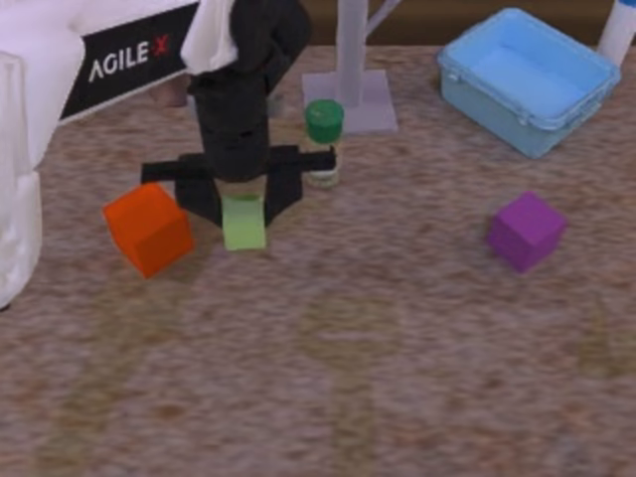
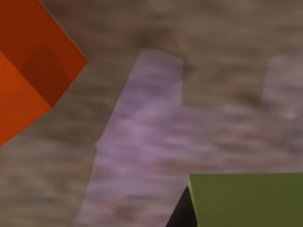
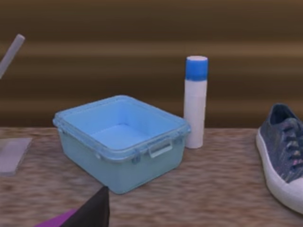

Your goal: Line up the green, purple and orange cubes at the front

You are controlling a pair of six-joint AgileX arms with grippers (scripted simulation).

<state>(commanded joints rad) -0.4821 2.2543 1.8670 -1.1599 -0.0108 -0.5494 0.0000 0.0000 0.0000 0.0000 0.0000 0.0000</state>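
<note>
My left gripper (image 1: 243, 207) is shut on the small green cube (image 1: 243, 223), left of the table's middle. In the left wrist view one dark finger (image 2: 182, 213) presses against the green cube (image 2: 246, 201). The orange cube (image 1: 149, 229) rests on the table just left of the green one, apart from it, and the left wrist view also shows this orange cube (image 2: 28, 71). The purple cube (image 1: 526, 231) sits alone at the right. My right arm is outside the top view. Its wrist view shows one dark finger (image 3: 97, 210) beside a sliver of the purple cube (image 3: 57, 220).
A green-capped spice jar (image 1: 323, 124) stands just behind the left gripper, next to a pale stand (image 1: 356, 94). A pale blue tub (image 1: 527, 79) sits at the back right with a blue-capped white bottle (image 3: 195, 101) and a shoe (image 3: 284, 156) near it.
</note>
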